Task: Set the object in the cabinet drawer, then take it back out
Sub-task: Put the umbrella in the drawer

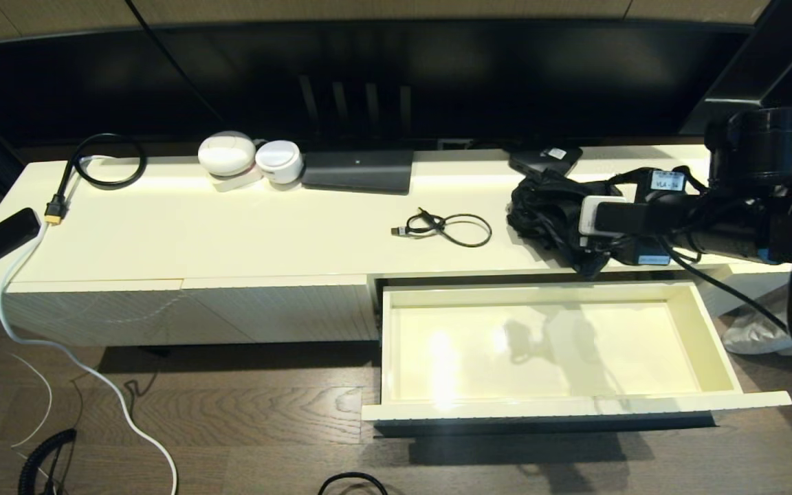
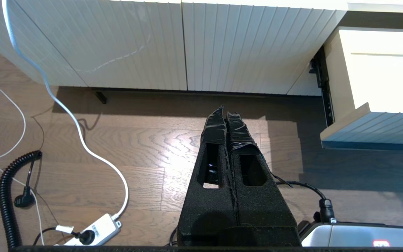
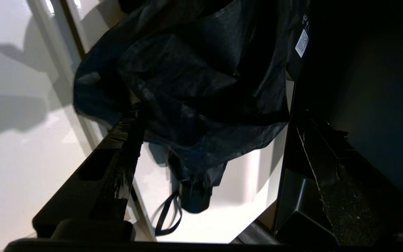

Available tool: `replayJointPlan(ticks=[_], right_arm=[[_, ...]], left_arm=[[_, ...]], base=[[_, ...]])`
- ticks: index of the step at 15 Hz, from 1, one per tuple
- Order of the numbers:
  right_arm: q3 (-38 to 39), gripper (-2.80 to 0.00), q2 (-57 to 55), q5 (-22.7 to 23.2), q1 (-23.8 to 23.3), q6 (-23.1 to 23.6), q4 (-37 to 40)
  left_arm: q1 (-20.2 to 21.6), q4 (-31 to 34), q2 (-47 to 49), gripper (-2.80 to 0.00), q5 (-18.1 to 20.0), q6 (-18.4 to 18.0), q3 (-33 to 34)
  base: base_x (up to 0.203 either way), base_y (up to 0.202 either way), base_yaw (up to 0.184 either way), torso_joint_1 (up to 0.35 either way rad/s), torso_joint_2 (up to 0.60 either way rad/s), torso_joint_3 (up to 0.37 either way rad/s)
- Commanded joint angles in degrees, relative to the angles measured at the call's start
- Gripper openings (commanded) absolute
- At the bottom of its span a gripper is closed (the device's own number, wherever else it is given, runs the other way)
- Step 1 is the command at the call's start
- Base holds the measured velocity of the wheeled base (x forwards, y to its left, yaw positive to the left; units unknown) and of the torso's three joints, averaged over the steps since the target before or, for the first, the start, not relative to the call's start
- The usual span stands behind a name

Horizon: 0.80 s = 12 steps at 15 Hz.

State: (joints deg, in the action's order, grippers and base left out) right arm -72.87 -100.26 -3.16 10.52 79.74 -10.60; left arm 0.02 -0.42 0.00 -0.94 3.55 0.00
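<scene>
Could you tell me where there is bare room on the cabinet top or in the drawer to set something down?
The cabinet drawer stands open, its floor bare. On the cabinet top, a wide bare patch runs between the HDMI plug and the small looped cable. It is crowded at the right, where the black bag sits by the right gripper.

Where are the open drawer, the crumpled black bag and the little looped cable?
cabinet drawer (image 1: 711, 344): head view, its right inner wall.
black bag (image 1: 547, 213): head view, middle of the crumpled fabric.
looped cable (image 1: 468, 239): head view, the loop's lower strand.

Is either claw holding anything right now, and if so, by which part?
Nothing is held. The right claw stands open around the crumpled black fabric bag lying on the cabinet top; the left claw is shut on nothing.
</scene>
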Motion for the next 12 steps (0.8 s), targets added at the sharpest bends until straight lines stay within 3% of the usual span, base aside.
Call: replayJointPlan(ticks=[1,5,8,12], right_arm=[[-4.62,0.0,-4.98,-0.01,-0.3,0.44,1.16],[-12.17,0.0,-6.85,-0.13,-1.18,0.58,13.71],[-18.3,0.0,-9.71,-0.03,-1.77,0.47,17.7],[-31.11,0.0,-14.26,-0.05,-2.53,0.25,28.35]], left_arm=[[0.06,-0.02,0.0,-2.8,-0.03,0.06,0.0],[0.05,-0.02,0.0,-2.8,-0.03,0.06,0.0],[0.05,-0.02,0.0,-2.8,-0.03,0.06,0.0],[-0.01,-0.02,0.0,-2.8,-0.03,0.06,0.0]], base=[[0.0,0.0,0.0,0.0,0.0,0.0],[0.0,0.0,0.0,0.0,0.0,0.0],[0.0,0.0,0.0,0.0,0.0,0.0],[0.0,0.0,0.0,0.0,0.0,0.0]])
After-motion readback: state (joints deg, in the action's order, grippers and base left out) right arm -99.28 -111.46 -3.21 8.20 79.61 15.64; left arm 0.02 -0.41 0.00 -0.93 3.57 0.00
